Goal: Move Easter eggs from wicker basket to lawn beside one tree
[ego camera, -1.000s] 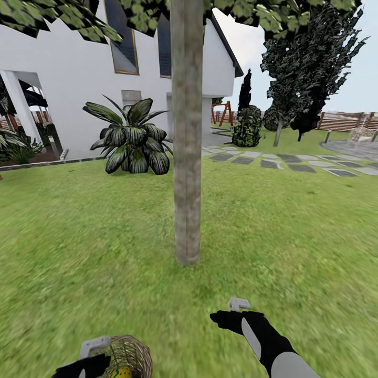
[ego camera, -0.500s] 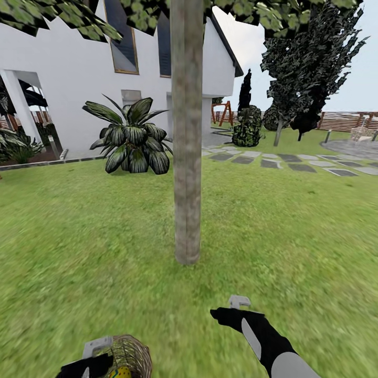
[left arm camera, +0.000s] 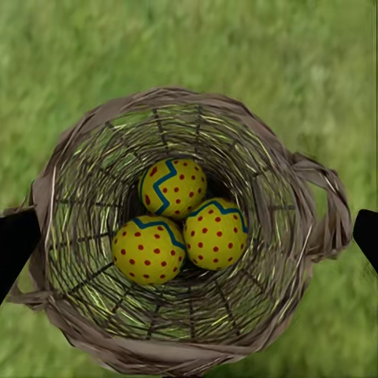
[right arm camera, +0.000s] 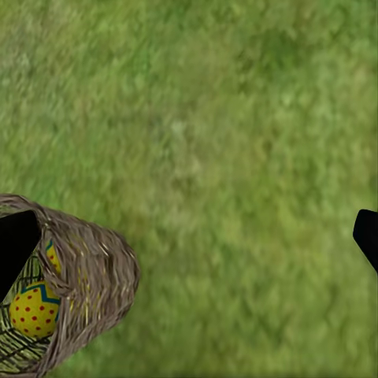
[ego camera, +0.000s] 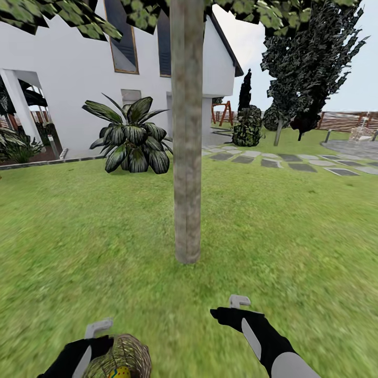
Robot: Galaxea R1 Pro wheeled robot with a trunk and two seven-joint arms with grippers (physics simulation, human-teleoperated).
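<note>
Three yellow Easter eggs (left arm camera: 175, 220) with red dots and zigzag bands lie at the bottom of the wicker basket (left arm camera: 87, 150), which stands on the lawn (ego camera: 294, 236). My left gripper (left arm camera: 189, 240) hangs open straight above the basket, one finger off each side of the rim. In the head view the basket (ego camera: 131, 352) is at the bottom left, under the left gripper (ego camera: 102, 336), with one egg (ego camera: 119, 373) peeking out. The right gripper (ego camera: 229, 308) is open over bare grass, to the right of the basket (right arm camera: 90, 272). The tree (ego camera: 187, 157) stands a short way ahead.
A low broad-leaved dark plant (ego camera: 131, 137) grows by the white house (ego camera: 68, 89) at the back left. A grey stepping-stone path (ego camera: 294, 163), a dark bush (ego camera: 247, 126) and dark conical trees (ego camera: 310, 68) are at the back right. Grass surrounds the trunk.
My left arm has lifted a little, so its grey finger stands higher above the basket's rim. The basket and the right arm have stayed put.
</note>
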